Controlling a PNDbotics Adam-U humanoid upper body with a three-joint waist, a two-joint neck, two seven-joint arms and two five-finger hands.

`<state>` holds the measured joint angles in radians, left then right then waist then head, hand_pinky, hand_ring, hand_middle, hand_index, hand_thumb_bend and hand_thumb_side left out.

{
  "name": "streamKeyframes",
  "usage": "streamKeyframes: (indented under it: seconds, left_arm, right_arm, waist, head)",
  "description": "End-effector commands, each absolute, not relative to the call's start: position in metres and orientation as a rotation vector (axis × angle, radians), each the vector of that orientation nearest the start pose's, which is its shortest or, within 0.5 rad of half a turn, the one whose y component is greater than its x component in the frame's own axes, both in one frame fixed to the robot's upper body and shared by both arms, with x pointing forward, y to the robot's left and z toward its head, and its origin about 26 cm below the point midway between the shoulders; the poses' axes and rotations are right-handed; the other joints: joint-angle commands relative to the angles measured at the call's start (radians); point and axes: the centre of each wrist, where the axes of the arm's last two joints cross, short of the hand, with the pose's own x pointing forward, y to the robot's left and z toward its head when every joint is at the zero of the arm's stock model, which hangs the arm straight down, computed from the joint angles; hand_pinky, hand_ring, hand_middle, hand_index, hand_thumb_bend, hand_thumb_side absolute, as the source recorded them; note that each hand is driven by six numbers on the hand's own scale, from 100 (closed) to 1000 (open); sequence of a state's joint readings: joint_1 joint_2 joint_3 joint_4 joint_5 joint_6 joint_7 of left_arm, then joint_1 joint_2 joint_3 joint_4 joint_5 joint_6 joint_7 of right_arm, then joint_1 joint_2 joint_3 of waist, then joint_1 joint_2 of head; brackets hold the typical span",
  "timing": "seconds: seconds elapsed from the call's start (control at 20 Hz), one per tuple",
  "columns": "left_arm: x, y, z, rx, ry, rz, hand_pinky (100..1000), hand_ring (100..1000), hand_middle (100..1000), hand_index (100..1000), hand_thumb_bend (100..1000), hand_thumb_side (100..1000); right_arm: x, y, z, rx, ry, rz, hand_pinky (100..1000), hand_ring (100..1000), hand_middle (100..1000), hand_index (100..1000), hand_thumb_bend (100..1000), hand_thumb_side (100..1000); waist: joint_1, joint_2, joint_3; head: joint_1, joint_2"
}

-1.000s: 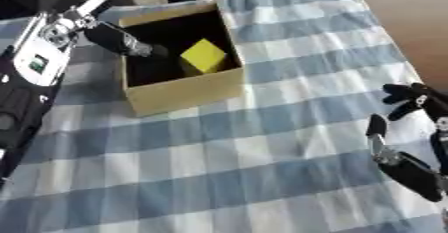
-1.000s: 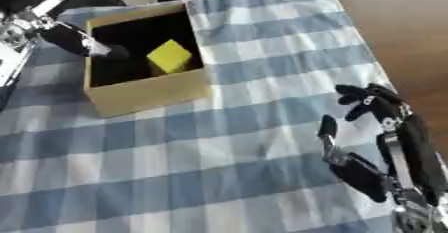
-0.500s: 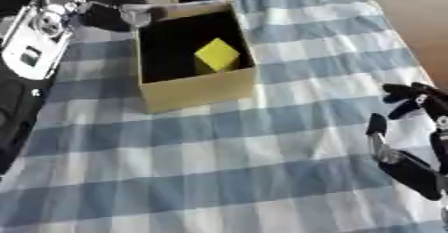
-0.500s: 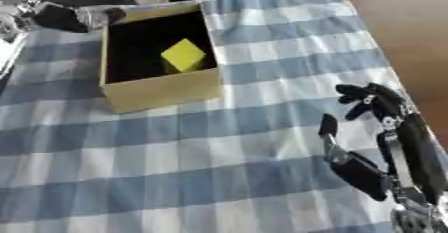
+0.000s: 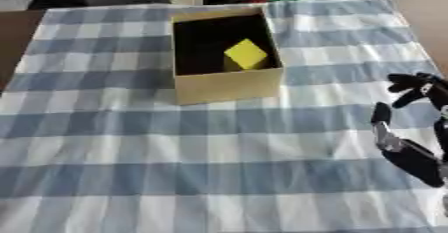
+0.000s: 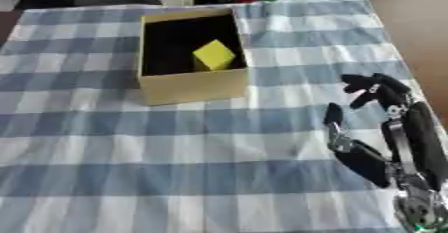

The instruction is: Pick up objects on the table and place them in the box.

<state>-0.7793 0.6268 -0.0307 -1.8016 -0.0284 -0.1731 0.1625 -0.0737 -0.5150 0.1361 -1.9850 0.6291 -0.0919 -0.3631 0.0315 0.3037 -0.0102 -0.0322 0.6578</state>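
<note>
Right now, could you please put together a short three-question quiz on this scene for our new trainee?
1. True or false: the yellow block lies on the checked cloth outside the box.
2. Which hand shows in the views? A) the left hand B) the right hand C) both
3. Fill in the word: the right hand rests at the lower right with its fingers ____, holding nothing.

Key: 1. False, the yellow block sits inside the box. 2. B, the left hand shows in neither view. 3. Open.
</note>
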Motion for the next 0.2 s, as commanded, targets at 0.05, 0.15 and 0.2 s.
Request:
streamKeyframes:
  seconds: [0.05, 0.15, 0.2]
  left_arm:
    - [0.307, 0.273, 0.352, -0.543, 3.327, 0.518, 876, 699, 665, 822, 407, 181]
    - [0.299, 0.279, 0.342, -0.548, 3.35, 0.451, 874, 698, 665, 821, 406, 187]
    - [0.299, 0.283, 0.334, -0.553, 3.362, 0.419, 874, 693, 662, 822, 395, 214]
  right_arm:
    - [0.27, -0.285, 0.145, -1.009, -2.214, 0.699, 872, 508, 597, 795, 100, 421]
    - [0.269, -0.286, 0.144, -1.011, -2.213, 0.69, 872, 508, 598, 795, 100, 422]
    - [0.269, -0.286, 0.144, -1.012, -2.215, 0.685, 872, 509, 598, 795, 100, 424]
  waist:
    - [-0.006, -0.025, 0.007]
    - [-0.011, -0.029, 0.014]
    - [-0.013, -0.03, 0.018]
  head:
    - [-0.01, 0.005]
    - [-0.018, 0.007]
    - [-0.02, 0.008]
